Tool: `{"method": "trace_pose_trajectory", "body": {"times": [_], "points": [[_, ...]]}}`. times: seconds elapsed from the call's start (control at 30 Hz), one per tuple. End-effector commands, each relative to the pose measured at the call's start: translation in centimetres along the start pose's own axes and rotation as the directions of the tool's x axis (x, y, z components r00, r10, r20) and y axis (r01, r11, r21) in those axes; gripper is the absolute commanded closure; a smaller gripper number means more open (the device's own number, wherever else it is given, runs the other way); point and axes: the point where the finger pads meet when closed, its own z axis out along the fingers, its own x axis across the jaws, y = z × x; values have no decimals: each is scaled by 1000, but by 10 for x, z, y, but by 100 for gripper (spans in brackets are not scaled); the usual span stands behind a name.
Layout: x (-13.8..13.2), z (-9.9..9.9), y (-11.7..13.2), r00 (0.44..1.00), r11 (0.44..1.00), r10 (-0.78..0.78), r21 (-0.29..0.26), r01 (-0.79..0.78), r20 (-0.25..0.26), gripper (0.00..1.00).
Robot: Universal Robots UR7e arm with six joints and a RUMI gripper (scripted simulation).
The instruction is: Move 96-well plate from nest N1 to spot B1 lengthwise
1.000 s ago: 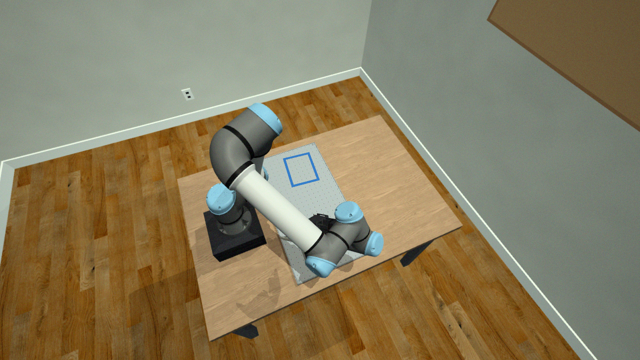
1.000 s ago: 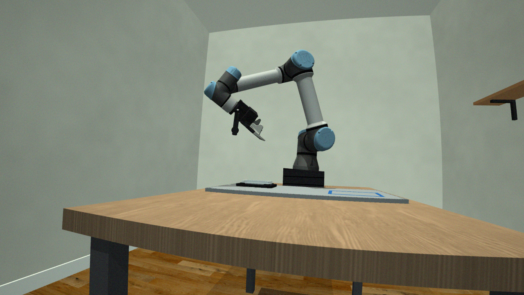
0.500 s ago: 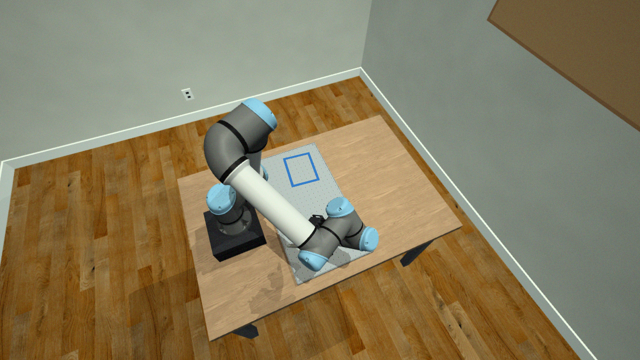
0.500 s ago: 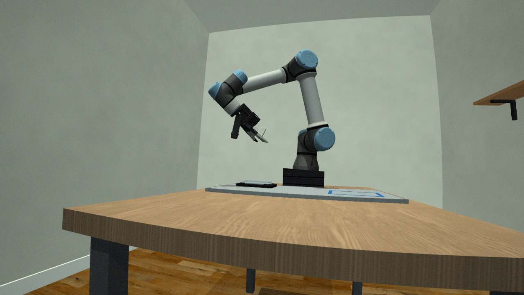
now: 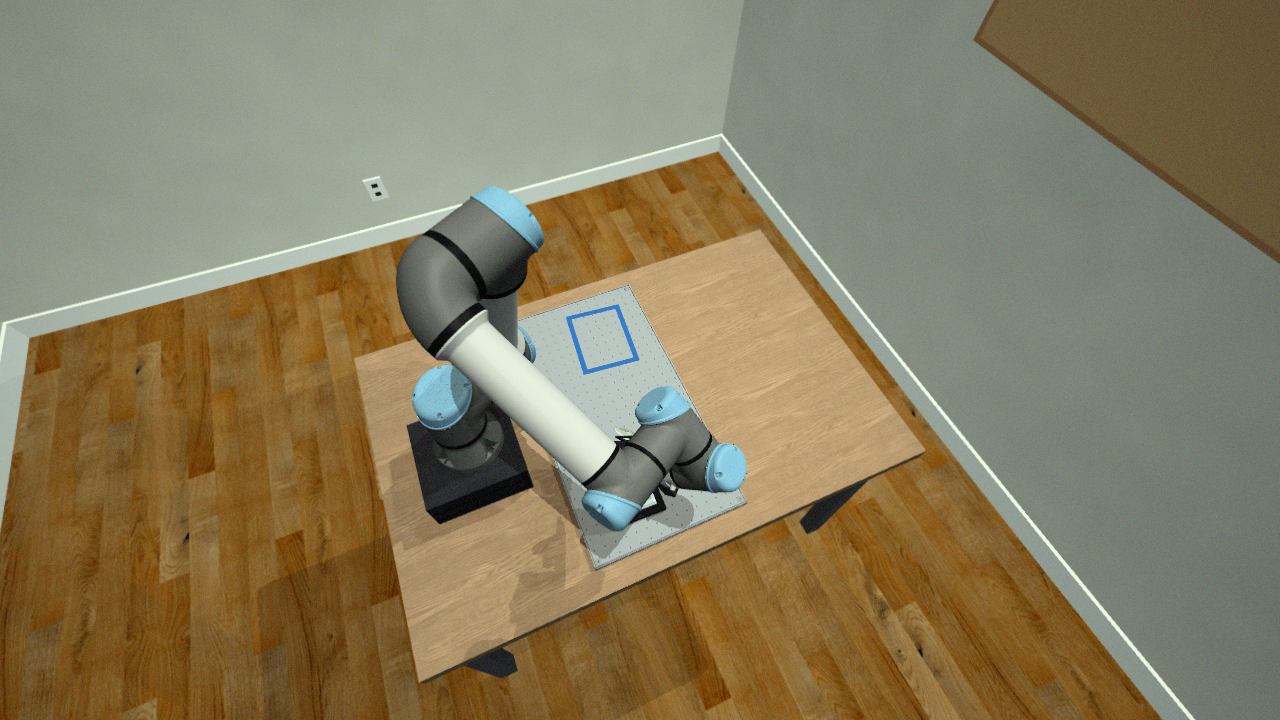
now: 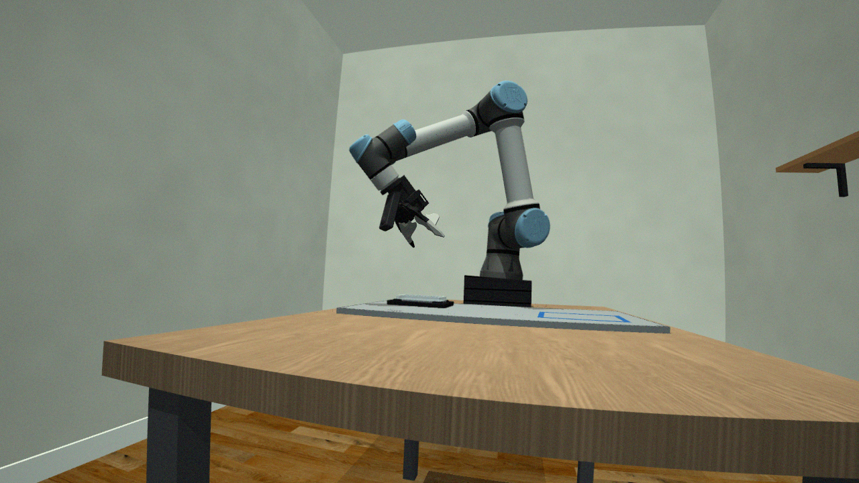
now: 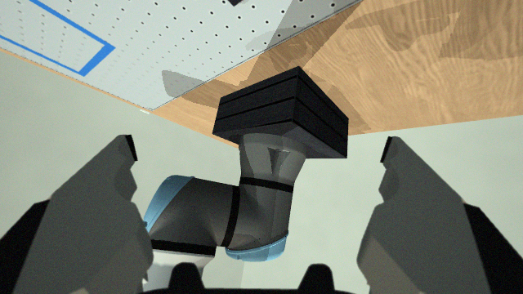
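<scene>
In the exterior view, left of centre, the flat pale 96-well plate [image 6: 422, 298] lies in its low black plate nest [image 6: 419, 303] at the left end of the grey perforated metal board [image 6: 480, 315], which rests on the light wooden table [image 6: 456, 366]. High above the plate, in the middle of the frame, hangs the black two-jaw gripper [image 6: 423, 233] of the grey-and-white six-joint arm [image 6: 510, 162]; its jaws are spread to their widest and hold nothing, and they are tilted rather than pointing straight down. The wrist view agrees: the two grey fingers stand far apart at the lower left and lower right of the frame, with only the arm's own black square base [image 7: 282, 110] showing between them, not the plate. At the right end of the board lies the blue taped rectangular outline [image 6: 582, 316], well apart from the nest and with nothing inside it. In the top view the arm's wrist covers the nest at lower centre, so the plate cannot be seen there.

The step in hand looks like the approach to the pick. The next move probably calls for turning the jaws to face down, squaring them to the plate's sides, and descending around it before closing
</scene>
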Motion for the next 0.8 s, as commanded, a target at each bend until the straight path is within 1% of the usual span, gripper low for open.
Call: {"method": "trace_pose_trajectory", "body": {"times": [0.0, 0.03, 0.1, 0.27, 0.43, 0.47, 0.6, 0.67, 0.7, 0.77], "points": [[-2, 4, -9, 988, 987, -151, 56, 151, -14, 0], [-3, 6, -13, 983, 981, -181, 65, 182, -20, 0], [-3, 6, -13, 983, 981, -181, 65, 182, -20, 0], [-6, 11, -24, 942, 936, -330, 107, 335, -59, 0], [-7, 13, -30, 881, 871, -461, 135, 472, -107, 0], [-8, 15, -34, 865, 855, -487, 139, 500, -119, 0], [-10, 17, -39, 800, 787, -577, 149, 598, -164, 0], [-10, 17, -39, 800, 787, -577, 149, 598, -164, 0], [-11, 19, -43, 781, 767, -599, 150, 623, -177, 0], [-11, 19, -43, 739, 725, -642, 151, 672, -203, 0]]}}
